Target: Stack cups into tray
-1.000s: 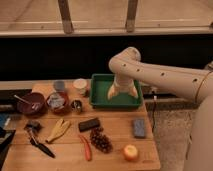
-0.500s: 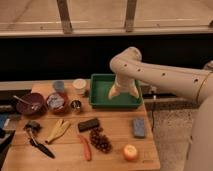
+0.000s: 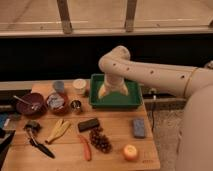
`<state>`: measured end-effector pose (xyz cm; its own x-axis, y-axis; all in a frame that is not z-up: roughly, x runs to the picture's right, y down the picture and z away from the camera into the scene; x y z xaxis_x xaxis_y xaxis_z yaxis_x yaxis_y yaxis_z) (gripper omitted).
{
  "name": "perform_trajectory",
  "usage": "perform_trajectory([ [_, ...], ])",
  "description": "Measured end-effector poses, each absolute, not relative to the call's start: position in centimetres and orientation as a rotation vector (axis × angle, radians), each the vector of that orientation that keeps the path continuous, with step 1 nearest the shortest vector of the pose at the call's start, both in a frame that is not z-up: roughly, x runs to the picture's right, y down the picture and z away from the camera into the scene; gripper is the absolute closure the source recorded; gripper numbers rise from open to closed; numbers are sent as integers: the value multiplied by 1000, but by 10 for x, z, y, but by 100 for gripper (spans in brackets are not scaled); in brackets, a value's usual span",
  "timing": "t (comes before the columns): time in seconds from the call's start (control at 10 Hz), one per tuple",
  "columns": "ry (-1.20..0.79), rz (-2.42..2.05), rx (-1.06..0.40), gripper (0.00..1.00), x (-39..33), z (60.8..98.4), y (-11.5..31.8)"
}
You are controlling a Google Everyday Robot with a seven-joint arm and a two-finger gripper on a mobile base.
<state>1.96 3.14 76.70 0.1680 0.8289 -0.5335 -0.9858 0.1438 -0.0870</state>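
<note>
The green tray (image 3: pixel 131 101) sits at the back right of the wooden table. My gripper (image 3: pixel 111 91) hangs over the tray's inside, its two pale fingers (image 3: pixel 103 93) spread open with nothing between them. Left of the tray stands the cream-white cup (image 3: pixel 79 85). A pale grey-blue cup (image 3: pixel 58 86) is further left. The small shiny metal cup (image 3: pixel 76 105) stands in front of them. All three cups are outside the tray and apart from the gripper.
Two dark-red bowls (image 3: pixel 30 104) (image 3: pixel 56 102) stand at the left. In front lie bananas (image 3: pixel 58 130), a dark block (image 3: pixel 88 124), grapes (image 3: pixel 100 140), a red-orange stick (image 3: pixel 86 148), an orange fruit (image 3: pixel 131 152), a blue sponge (image 3: pixel 138 127) and a black utensil (image 3: pixel 37 142).
The arm and gripper have shifted slightly to the left over the tray. The cups have not moved.
</note>
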Motion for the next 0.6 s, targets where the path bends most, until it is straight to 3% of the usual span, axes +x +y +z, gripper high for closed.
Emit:
perform_trajectory([
  [0.6,244,1121,-571,20,-138,763,39],
])
